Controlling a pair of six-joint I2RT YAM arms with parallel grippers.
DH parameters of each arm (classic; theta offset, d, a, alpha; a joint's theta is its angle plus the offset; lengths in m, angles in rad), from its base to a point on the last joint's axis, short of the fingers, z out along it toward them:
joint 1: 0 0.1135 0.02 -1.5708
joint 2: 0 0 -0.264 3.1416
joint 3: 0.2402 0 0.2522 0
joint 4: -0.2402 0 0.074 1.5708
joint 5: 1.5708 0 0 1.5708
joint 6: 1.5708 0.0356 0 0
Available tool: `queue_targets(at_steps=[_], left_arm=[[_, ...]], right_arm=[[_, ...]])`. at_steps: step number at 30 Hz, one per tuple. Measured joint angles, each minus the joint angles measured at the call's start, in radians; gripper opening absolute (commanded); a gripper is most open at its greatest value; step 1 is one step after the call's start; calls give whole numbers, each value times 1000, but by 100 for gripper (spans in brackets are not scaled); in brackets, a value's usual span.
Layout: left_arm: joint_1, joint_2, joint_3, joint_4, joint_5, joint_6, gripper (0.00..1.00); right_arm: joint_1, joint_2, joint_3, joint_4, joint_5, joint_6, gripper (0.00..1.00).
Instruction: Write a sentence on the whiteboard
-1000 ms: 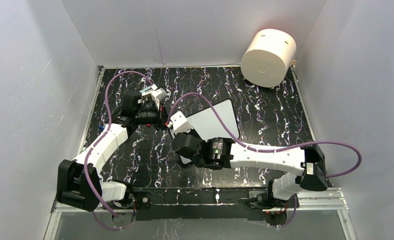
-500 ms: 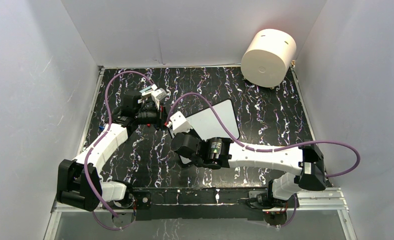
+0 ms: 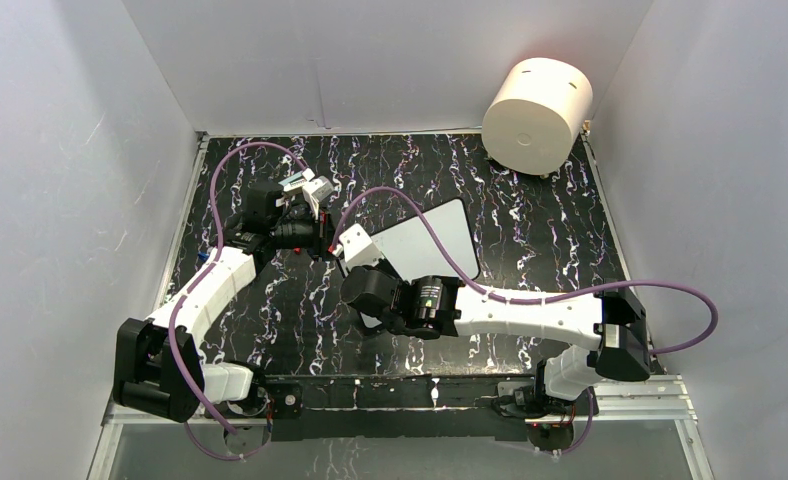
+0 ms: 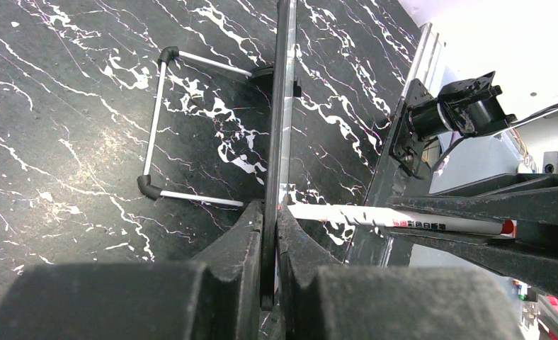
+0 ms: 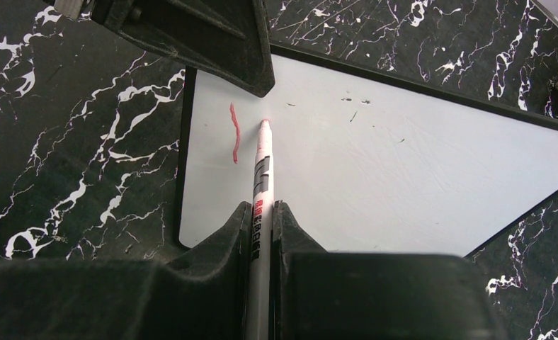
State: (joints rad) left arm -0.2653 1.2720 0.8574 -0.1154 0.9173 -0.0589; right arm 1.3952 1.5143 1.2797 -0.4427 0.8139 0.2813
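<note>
The whiteboard (image 3: 435,240) lies tilted on the black marbled table. My left gripper (image 4: 270,212) is shut on its back edge, which shows edge-on in the left wrist view (image 4: 282,106). My right gripper (image 5: 260,209) is shut on a white marker (image 5: 262,184) with a red tip. The tip rests at the board's surface (image 5: 403,163) near its left corner. Of the sentence, only one short wavy red stroke (image 5: 234,133) shows, just left of the tip. The marker also shows in the left wrist view (image 4: 396,219).
A cream cylinder (image 3: 537,102) stands at the back right corner. White walls close in the table on three sides. The board's wire stand with black feet (image 4: 156,127) sticks out underneath. Purple cables (image 3: 410,215) loop over the board.
My right arm has edged slightly to the left with the marker. My left arm has not moved.
</note>
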Motion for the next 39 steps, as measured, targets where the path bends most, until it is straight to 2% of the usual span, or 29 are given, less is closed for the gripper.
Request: queue_targets(at_steps=[39], left_arm=[[0,2,0,0,-5,3,0]], right_arm=[[2,13,0,-29,-69,3,0]])
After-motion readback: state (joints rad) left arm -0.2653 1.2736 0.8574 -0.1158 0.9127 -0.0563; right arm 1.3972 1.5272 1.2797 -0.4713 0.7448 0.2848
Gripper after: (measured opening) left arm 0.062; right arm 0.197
